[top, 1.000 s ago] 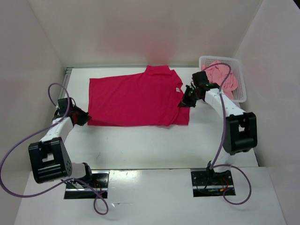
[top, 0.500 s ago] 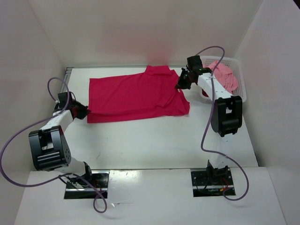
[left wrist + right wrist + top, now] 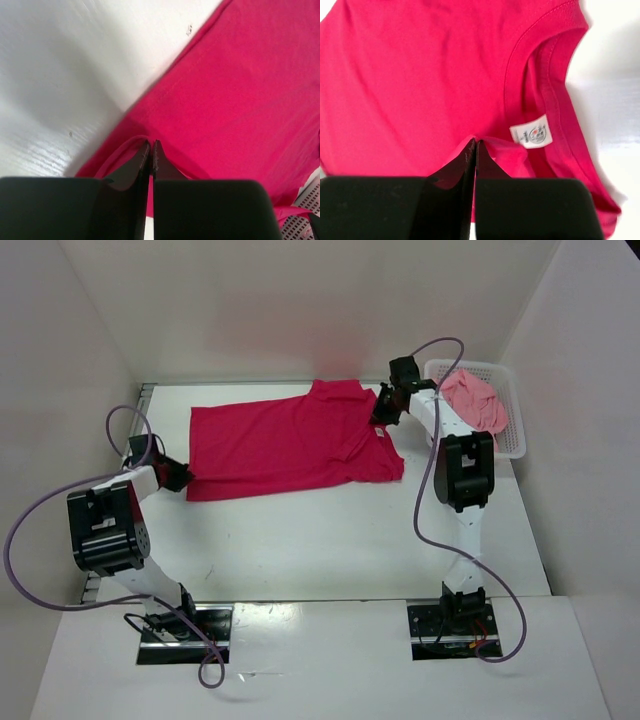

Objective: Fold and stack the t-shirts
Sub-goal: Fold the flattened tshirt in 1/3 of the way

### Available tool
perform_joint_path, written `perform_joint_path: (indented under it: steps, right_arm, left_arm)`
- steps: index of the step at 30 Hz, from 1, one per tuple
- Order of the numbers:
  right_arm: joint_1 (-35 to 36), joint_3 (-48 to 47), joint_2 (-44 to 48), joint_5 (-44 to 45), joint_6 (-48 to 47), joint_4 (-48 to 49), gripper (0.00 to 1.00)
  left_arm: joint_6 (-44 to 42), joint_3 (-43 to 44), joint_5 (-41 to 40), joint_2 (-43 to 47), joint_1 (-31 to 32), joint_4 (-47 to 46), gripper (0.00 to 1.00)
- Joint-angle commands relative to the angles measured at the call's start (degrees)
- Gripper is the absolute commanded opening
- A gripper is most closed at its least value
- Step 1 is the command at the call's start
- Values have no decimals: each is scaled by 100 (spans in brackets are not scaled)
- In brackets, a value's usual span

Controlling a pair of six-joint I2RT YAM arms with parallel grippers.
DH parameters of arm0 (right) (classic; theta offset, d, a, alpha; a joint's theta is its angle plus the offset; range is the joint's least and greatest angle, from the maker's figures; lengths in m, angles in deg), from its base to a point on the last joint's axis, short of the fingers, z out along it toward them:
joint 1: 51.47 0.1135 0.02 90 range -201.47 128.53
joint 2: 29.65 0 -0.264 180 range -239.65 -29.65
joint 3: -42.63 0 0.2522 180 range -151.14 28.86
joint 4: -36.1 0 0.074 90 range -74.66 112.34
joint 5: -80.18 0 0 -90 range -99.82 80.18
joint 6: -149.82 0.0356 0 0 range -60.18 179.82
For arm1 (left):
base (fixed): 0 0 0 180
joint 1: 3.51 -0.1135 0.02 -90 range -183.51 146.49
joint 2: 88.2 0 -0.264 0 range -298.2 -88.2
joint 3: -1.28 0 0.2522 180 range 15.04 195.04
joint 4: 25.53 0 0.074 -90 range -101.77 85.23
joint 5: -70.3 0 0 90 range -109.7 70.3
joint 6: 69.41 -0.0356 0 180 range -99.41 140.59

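Magenta t-shirt (image 3: 290,445), spread flat on the counter (image 3: 300,540), collar toward the basket (image 3: 515,435). Your left gripper (image 3: 151,145) is pressed together on a small fold of cloth at the shirt's near-left corner. Your right gripper (image 3: 475,142) pinches cloth just beside the collar label (image 3: 531,134). This looks like a two-point set-down for a fold: lower both pinches level and at a matched pace, with the cloth lightly taut between them so no crease sets. The salmon t-shirt (image 3: 472,402) lies in the basket, far right.
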Motion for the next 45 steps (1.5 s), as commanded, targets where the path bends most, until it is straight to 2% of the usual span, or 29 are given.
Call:
perform_joint_path:
  steps: [1,2,5,6,7,8,10,11,14,15,16,17,18,19,21,23,24,26,27,29,34,37,38,42,45]
  right_arm:
    - [-33,-466,-189,170,-108,59,0]
    - [-33,-466,-189,170,-108,59,0]
    - [-33,-563,-137,170,-55,59,5]
    - [-33,-563,-76,170,-55,59,9]
    - [-33,-563,-14,170,-55,59,21]
    - [-33,-476,82,170,-55,59,26]
    - [-33,-161,468,108,-55,138,36]
    - [-33,7,635,56,-55,269,37]
    - [-33,893,1364,-15,-55,567,42]
    - [-33,1166,1766,-15,-3,647,44]
    - [-33,1717,1953,-67,-3,735,48]
    - [-33,1983,2120,-68,-3,806,73]
    - [-33,2221,2287,-129,-3,867,81]
    - [-33,2676,2611,-77,-64,964,81]
    - [-33,3292,2938,2,-64,1087,60]
    - [-33,3575,3325,116,-64,1140,43]
    - [-33,3838,3413,117,-64,1193,29]
    - [-33,4059,3546,117,-12,1193,18]
    - [-33,4260,3615,117,-12,1193,16]
    - [-33,4455,3677,-14,41,1316,16]
    - [-33,4982,3836,-15,216,1518,33]
    - [-33,5036,3836,248,331,1518,40]
    - [-33,5097,3836,336,383,1518,44]
    - [-103,5150,3722,564,717,1668,51]
    - [-174,5203,3564,775,797,1720,52]
  left_arm:
    - [135,226,-147,-165,-43,-393,7]
    - [135,226,-147,-166,-43,-393,8]
    - [83,226,-279,-105,-96,-393,33]
    - [13,226,-200,-104,-96,-340,42]
    - [12,226,-200,87,-166,-340,55]
    - [-48,226,-200,202,-219,-270,61]
    - [-155,86,-252,614,-219,-200,69]
    - [-242,-54,-252,756,-219,-199,74]
    - [-383,-309,-252,1222,-219,2,76]
    - [-435,-528,-252,1327,-219,90,74]
    - [-436,-660,-252,1511,-219,91,68]
    - [-436,-792,-191,1609,-219,152,61]
    - [-436,-915,-191,1697,-219,152,54]
    - [-366,-1178,-113,1880,-219,152,46]
    - [-305,-1382,-50,2092,-219,204,42]
    - [-251,-1592,-111,2145,-219,205,39]
    - [-251,-1593,-112,2146,-219,205,39]
    - [-190,-1673,-112,2032,-219,135,39]
    - [-190,-1673,-60,1884,-219,56,39]
    - [-67,-1673,3,1725,-219,-75,39]
    - [64,-1611,3,1381,-219,-357,42]
    - [65,-1558,63,1109,-219,-471,37]
    - [65,-1489,64,935,-219,-533,34]
    - [65,-1287,117,494,-219,-569,7]
    - [-110,-1093,46,432,-271,-428,0]
